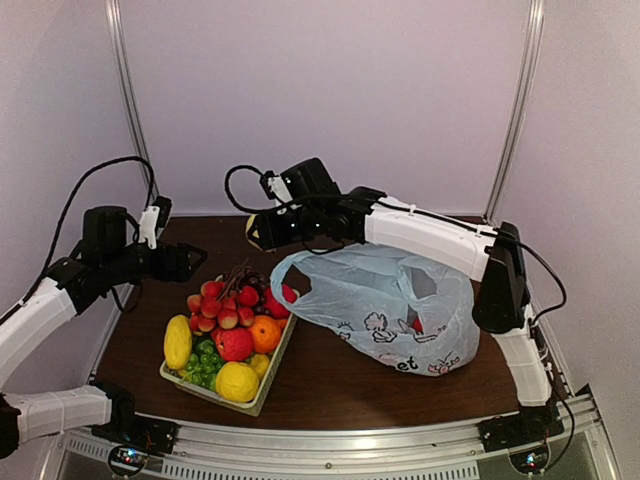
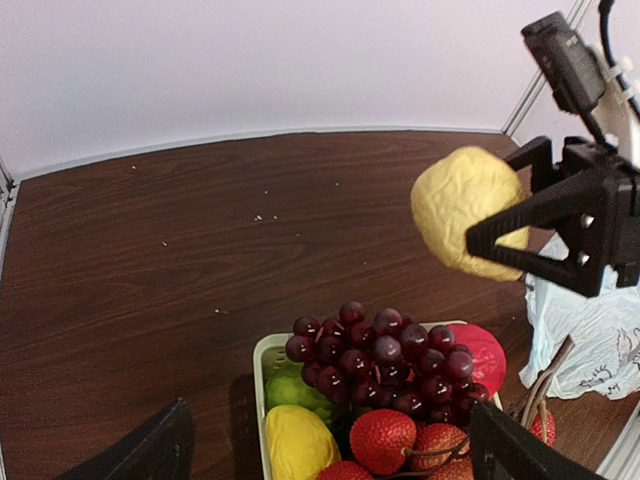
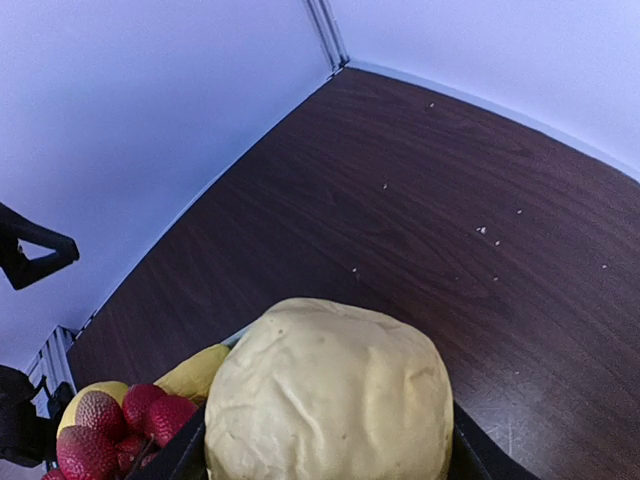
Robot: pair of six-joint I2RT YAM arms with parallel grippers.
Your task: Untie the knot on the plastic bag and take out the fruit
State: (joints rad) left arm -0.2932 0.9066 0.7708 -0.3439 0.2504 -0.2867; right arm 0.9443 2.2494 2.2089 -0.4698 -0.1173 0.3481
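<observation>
The plastic bag lies crosswise, mouth facing the basket.

free: table behind basket | obstr: plastic bag just R of basket

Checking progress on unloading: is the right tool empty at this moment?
No, the right tool clamps a lumpy pale yellow fruit in mid-air.

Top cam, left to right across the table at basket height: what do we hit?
Long yellow fruit → big red fruit → orange → plastic bag → right arm's black upright link.
</observation>
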